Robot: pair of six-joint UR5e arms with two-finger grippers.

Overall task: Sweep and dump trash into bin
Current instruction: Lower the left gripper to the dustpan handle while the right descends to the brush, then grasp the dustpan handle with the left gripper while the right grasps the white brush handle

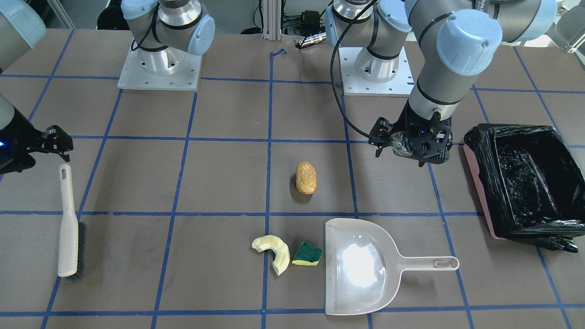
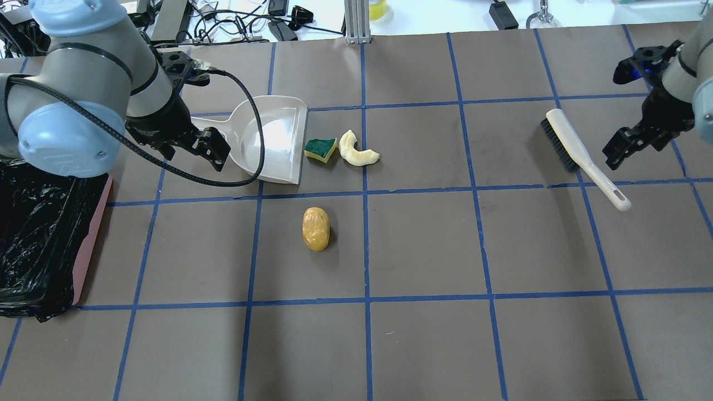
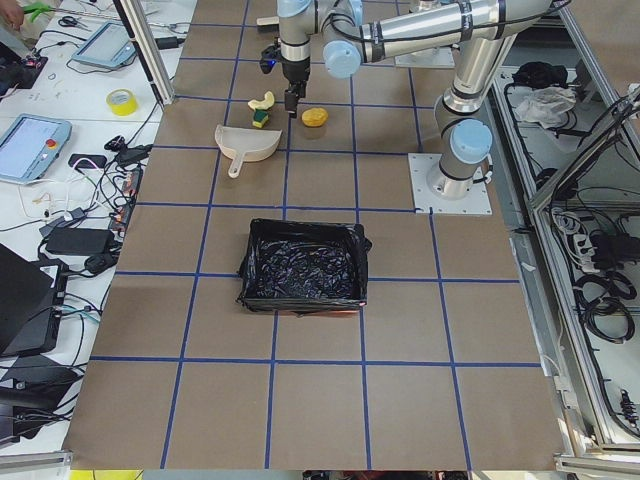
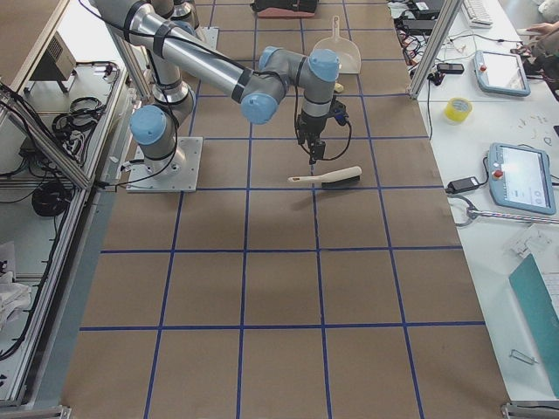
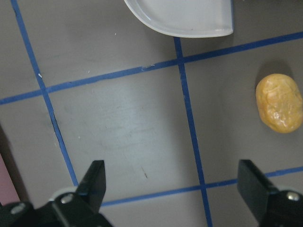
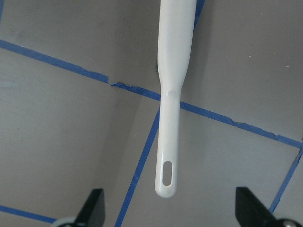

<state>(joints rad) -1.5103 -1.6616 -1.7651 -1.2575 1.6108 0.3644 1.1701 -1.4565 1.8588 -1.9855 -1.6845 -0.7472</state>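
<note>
Though near dustpan's [image 1: 339, 237] lip, sponge [image 1: 307, 254] outside.

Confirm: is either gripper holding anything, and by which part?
Nothing is held. The left gripper is open over bare table beside the dustpan; the right gripper is open over the brush handle.
</note>
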